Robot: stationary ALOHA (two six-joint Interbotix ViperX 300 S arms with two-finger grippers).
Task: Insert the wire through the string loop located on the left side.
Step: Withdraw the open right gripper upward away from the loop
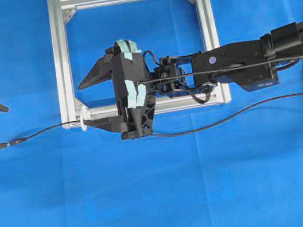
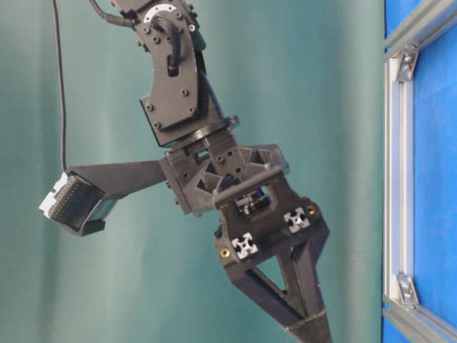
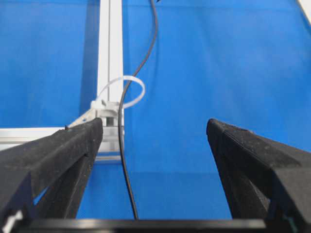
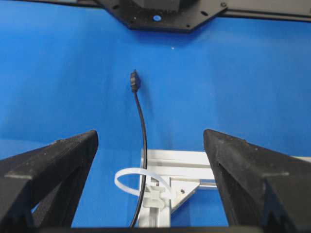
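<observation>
The thin black flexible wire (image 4: 141, 127) runs through the small white string loop (image 4: 130, 180) at the silver aluminium frame's (image 1: 62, 58) left corner. Both the left tool (image 3: 154, 133) and right tool (image 4: 150, 141) gape wide, holding nothing, above the blue tabletop (image 1: 166, 204).

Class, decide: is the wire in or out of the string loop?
In. The wire runs through the string loop in both wrist views, its plug tip lying beyond the loop on the blue surface.
</observation>
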